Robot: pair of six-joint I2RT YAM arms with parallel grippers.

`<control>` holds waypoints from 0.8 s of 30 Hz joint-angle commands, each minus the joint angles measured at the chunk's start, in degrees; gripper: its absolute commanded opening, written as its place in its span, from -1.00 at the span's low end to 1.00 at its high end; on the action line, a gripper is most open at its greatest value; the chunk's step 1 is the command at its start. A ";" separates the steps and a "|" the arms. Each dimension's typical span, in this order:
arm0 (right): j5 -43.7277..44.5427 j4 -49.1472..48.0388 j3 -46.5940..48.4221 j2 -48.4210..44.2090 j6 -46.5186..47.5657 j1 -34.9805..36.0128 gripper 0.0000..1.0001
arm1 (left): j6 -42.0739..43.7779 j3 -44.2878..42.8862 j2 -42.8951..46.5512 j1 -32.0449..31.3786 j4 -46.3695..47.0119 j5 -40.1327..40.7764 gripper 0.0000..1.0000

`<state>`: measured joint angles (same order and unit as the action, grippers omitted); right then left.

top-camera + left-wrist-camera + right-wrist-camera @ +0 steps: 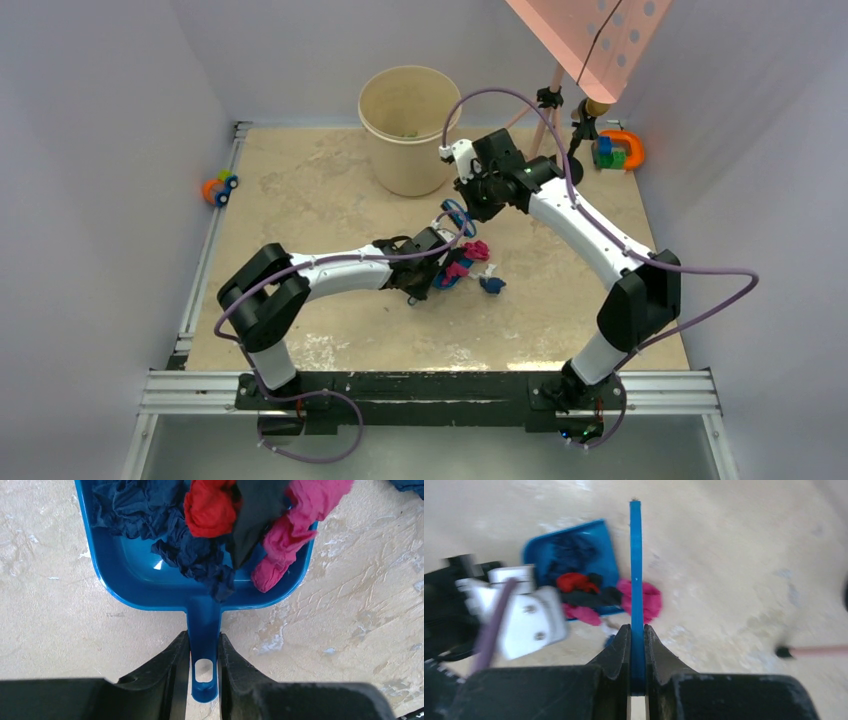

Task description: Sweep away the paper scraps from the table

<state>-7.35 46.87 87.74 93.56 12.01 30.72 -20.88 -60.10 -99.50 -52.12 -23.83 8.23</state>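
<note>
Scraps (460, 268) seen from above lie bunched mid-worktop (320, 190), just ahead of the left fingers (420, 268). One dark blue wad (491, 285) and a white bit (487, 270) lie loose to the side. The right fingers (468, 195) hang beyond the heap, and the bucket (408, 128) stands well behind.

Left wrist: the fingers pinch the handle (203, 630) of a blue dustpan (130, 575) lying flat, loaded with dark blue, red and black wads. A pink wad (282, 550) droops over its side wall. Judging from that, the pan should be kept pressed down and level so nothing rolls off.

Right wrist, somewhat blurred: the fingers are clamped tight on a thin blue sweeping tool (636, 570). Whether its tip touches the worktop I cannot tell. Pink paper (651, 597) spills past the pan's rim. The stroke I would advise starts on the far side of the loose pieces and runs low and short toward the pan's mouth, avoiding the overhanging pile.
</note>
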 commanded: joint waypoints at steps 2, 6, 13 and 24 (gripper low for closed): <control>25.51 -1.07 -1.70 -1.53 -5.68 -0.80 -1.00 | 1.46 0.54 2.70 0.33 1.98 1.04 -1.00; 33.75 1.28 -3.70 0.62 -6.32 -0.78 -1.00 | 1.43 0.63 2.68 0.10 1.74 0.05 -1.00; 18.95 3.94 -3.83 6.12 -9.21 -0.47 -1.00 | 1.02 0.12 2.41 -0.05 1.56 -0.65 -1.00; 5.62 -1.34 -4.41 -2.83 -10.30 1.75 -1.00 | 1.09 0.61 3.17 -0.01 1.55 0.05 -1.00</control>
<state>1.98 47.24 81.95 95.90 3.42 32.32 -20.34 -59.86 -99.18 -52.14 -23.57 7.94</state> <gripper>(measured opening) 0.081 0.274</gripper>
